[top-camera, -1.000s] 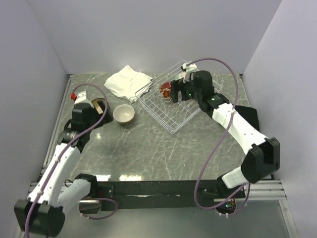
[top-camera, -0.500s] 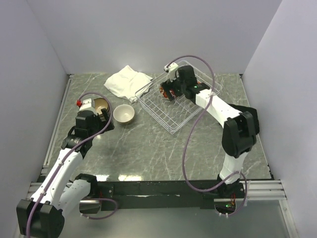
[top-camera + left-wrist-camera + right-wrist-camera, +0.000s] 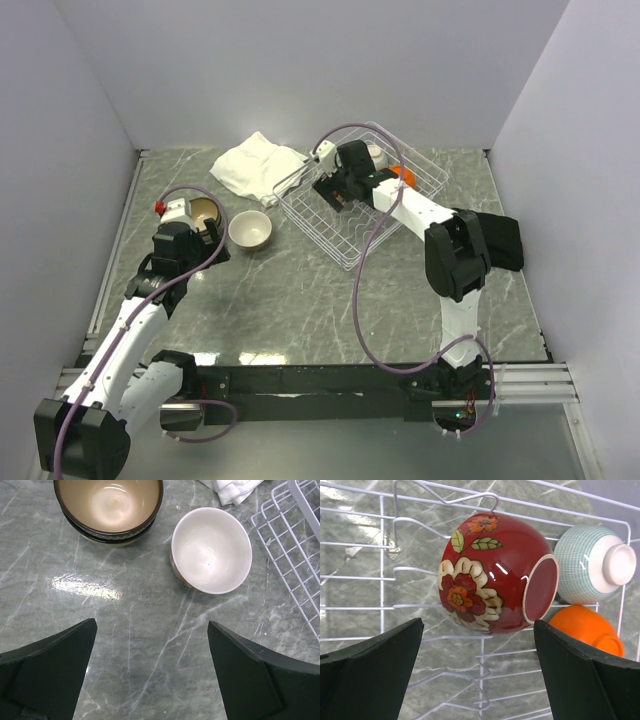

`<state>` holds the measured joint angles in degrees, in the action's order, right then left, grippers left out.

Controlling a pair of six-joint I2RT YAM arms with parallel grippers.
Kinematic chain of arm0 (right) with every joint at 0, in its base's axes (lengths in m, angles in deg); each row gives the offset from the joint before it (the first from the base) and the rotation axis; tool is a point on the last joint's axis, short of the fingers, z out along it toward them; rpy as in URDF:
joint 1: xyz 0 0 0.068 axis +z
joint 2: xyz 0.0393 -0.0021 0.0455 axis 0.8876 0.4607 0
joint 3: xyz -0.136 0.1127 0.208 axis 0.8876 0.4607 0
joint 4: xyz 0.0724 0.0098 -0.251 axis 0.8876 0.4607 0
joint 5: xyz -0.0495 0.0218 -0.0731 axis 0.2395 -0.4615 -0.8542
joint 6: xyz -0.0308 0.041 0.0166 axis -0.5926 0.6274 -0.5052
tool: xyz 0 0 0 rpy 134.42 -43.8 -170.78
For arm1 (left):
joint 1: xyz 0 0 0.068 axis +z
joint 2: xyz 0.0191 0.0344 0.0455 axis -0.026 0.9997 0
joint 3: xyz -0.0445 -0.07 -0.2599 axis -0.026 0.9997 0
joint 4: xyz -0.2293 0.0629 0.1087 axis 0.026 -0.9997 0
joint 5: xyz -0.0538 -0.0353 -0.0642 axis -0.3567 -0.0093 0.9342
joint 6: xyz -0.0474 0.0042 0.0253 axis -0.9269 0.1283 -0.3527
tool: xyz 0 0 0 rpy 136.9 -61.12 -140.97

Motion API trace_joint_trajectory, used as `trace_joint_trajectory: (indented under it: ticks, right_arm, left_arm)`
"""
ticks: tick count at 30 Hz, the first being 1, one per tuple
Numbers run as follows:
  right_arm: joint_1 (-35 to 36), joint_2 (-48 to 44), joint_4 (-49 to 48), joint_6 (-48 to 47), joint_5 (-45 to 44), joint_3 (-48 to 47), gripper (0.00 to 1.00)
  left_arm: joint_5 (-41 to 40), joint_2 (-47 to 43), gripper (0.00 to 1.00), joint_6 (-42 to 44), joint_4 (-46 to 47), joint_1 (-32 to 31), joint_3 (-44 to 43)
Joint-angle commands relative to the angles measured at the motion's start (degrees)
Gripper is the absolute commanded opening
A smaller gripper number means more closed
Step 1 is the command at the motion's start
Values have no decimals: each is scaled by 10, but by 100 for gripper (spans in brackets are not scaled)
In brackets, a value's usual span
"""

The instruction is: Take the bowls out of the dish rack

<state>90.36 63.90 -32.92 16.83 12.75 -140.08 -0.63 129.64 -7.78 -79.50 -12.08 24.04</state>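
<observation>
View from my station: the right claw (image 3: pixel 479 624) stands fully spread and holds nothing, with 1 finger on either side of the red floral bowl (image 3: pixel 485 580). That bowl lies on its side directly ahead of the claw in the dish rack (image 3: pixel 385 575), its foot turned to the claw's right. Just beyond that foot sit 2 more bowls, the green-patterned bowl (image 3: pixel 580 565) and, nearer the claw, the orange bowl (image 3: pixel 582 627). The left claw (image 3: pixel 151 625) is equally wide and empty over the bare table (image 3: pixel 150 680); the white bowl (image 3: pixel 211 550) is ahead to its right and the stacked brown bowls (image 3: pixel 107 505) ahead to its left, both outside the rack. I judge 3 hazards. First, the glazed round wall may squirt out of closing fingers. Second, a wire loop (image 3: pixel 470 500) at the bowl's far edge may snag it, so a lift drags the whole rack. Third, the right finger may nudge the 2 neighbouring bowls.
</observation>
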Motion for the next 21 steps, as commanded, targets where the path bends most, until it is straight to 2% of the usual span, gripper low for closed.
trace_joint_trajectory:
  ticks: [1, 6, 15, 21]
  right_arm:
    - [5, 12, -4, -29, -32, -34, 100]
    - [7, 13, 1, -18, -30, -54, 99]
    - [9, -7, 3, 63, -34, -83, 98]
    - [13, 31, 37, 77, -46, -132, 97]
  left_arm:
    - [-9, 1, 99, 6, 22, -1, -10]
    - [-8, 4, 99, 7, 21, -1, -10]
    - [-10, 4, 99, 7, 20, -1, -11]
    - [-9, 9, 99, 6, 18, -1, -11]
